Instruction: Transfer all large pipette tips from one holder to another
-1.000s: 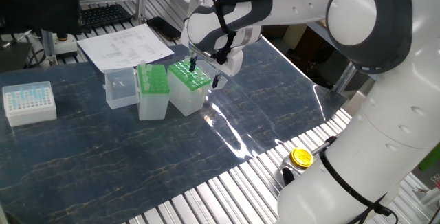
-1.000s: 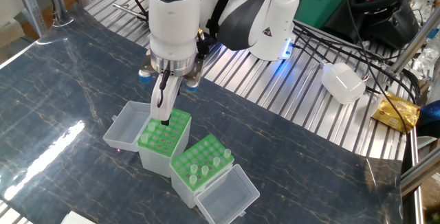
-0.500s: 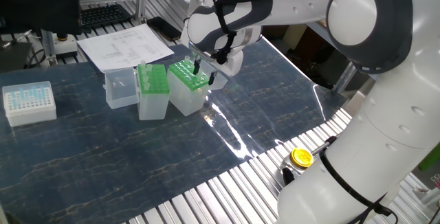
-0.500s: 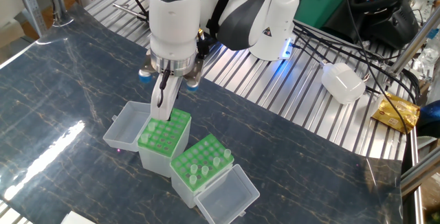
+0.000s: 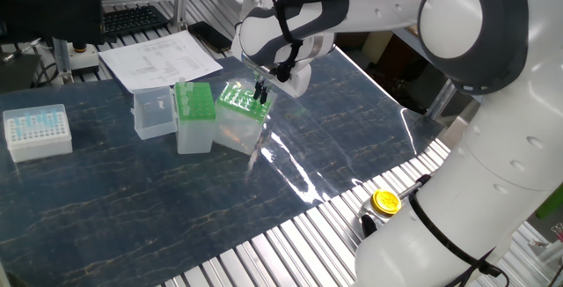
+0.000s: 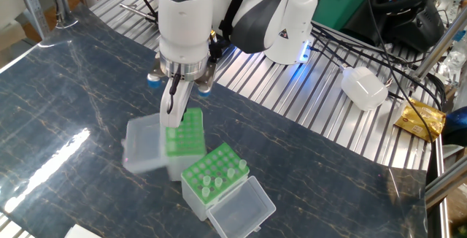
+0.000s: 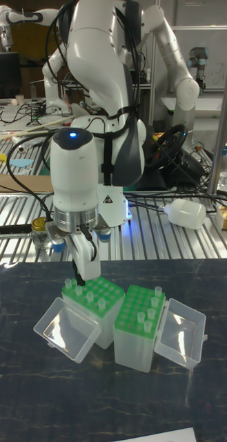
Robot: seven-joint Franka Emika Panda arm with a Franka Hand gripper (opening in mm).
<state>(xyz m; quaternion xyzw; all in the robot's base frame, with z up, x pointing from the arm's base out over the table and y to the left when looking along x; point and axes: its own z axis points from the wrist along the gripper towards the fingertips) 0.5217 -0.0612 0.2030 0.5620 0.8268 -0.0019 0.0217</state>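
Note:
My gripper hangs over the wider green-topped holder. Its dark fingers stand open and empty at that rack's near corner. This holder looks blurred and turned in both fixed views, standing upright with the narrower, taller holder right beside it. Several whitish tips stand in the narrower rack, and a few more show in the wider one. Both boxes have clear lids hinged open.
The narrow box's open lid lies flat beside it. A white box of pale-blue tips sits far left. Paper sheets lie behind the boxes. A yellow cap rests on the metal rails near the robot's base.
The fingers are still open over the wider holder. That holder has shifted toward the narrower box and turned, its lid swinging with it.

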